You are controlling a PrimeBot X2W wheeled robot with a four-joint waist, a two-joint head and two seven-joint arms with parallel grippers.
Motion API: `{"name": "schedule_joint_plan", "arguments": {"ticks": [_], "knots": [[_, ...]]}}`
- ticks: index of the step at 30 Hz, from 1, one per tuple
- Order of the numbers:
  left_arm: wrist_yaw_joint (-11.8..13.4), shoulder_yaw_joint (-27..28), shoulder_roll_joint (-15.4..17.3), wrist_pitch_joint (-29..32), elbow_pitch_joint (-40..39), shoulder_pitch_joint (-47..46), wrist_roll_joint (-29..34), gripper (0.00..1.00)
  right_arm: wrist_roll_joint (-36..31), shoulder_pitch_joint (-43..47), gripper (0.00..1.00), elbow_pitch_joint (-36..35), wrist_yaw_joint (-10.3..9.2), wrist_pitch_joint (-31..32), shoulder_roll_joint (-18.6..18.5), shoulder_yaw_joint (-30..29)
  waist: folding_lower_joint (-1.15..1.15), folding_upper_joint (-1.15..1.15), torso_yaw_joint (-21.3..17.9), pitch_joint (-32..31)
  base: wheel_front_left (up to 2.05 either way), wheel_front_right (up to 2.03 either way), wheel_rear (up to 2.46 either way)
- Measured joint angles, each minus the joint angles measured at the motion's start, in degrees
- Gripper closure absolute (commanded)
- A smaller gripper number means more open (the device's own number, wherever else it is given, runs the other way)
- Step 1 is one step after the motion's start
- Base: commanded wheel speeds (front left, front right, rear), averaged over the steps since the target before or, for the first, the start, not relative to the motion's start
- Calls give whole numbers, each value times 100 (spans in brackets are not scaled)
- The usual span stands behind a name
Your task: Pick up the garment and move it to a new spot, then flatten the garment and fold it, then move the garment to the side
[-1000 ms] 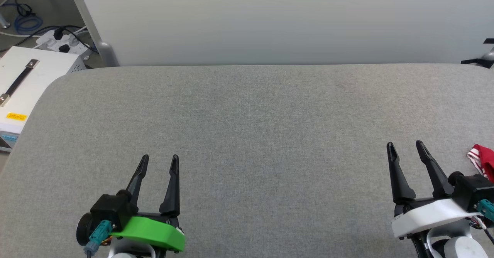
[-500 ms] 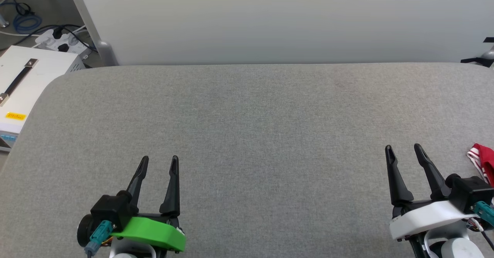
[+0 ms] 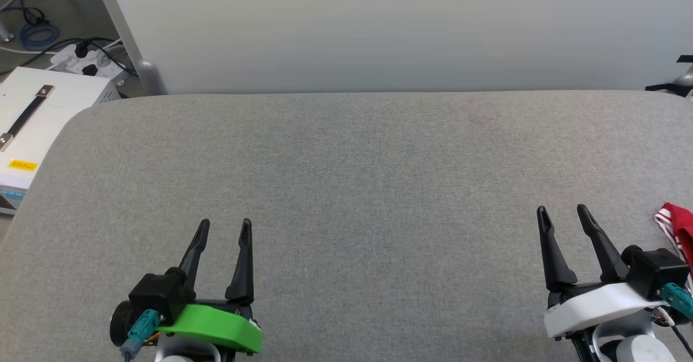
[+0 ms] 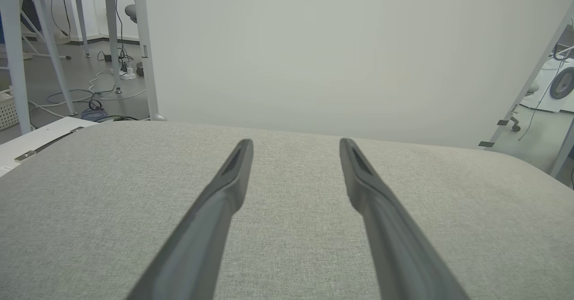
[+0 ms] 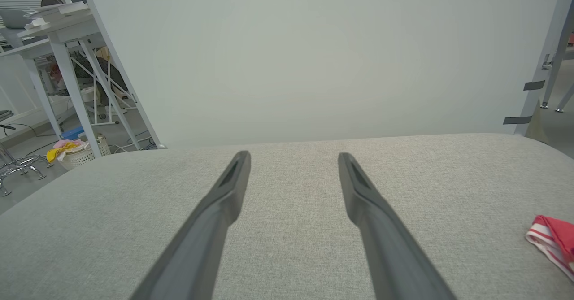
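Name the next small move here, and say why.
Probably close both grippers where they are. The right one's jaws are open and hold nothing. The garment lies on the grey padded table just beyond that gripper's outer side, far from the left gripper, which is open too.

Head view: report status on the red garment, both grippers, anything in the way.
Left gripper open, empty, over grey fabric table. Right gripper open, empty. Red garment with red-white striped trim lies right of it, untouched. No obstacle seen between.

Left hand (image 4: 295, 141) spread over grey fabric surface (image 4: 89, 201)
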Motion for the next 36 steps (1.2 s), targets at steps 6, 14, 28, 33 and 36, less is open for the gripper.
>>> {"name": "schedule_joint_plan", "arguments": {"ticks": [6, 14, 28, 33, 36], "knots": [[1, -36, 0, 10, -9, -4, -5, 100, 0, -1, 100, -3, 0, 0, 2, -3, 0, 0, 2, 9, 0, 0, 0], [29, -29, 0, 100, -21, -5, 46, 100, -71, -1, 100, -12, 0, 58, 15, -10, 0, 0, -2, 6, 0, 0, 0], [90, 0, 0, 260, -70, -6, 165, 100, -244, -1, 100, -49, 0, 203, 65, -35, 0, 0, -9, 1, 0, 0, 0], [129, 12, 0, 311, -92, -6, 222, 100, -319, 0, 100, -70, 0, 238, 75, -48, 0, 0, -11, -1, 0, 0, 0], [135, 20, 0, 348, -109, -6, 261, 100, -368, 0, 100, -77, 0, 259, 92, -54, 0, 0, -12, -2, 0, 0, 0]]}}
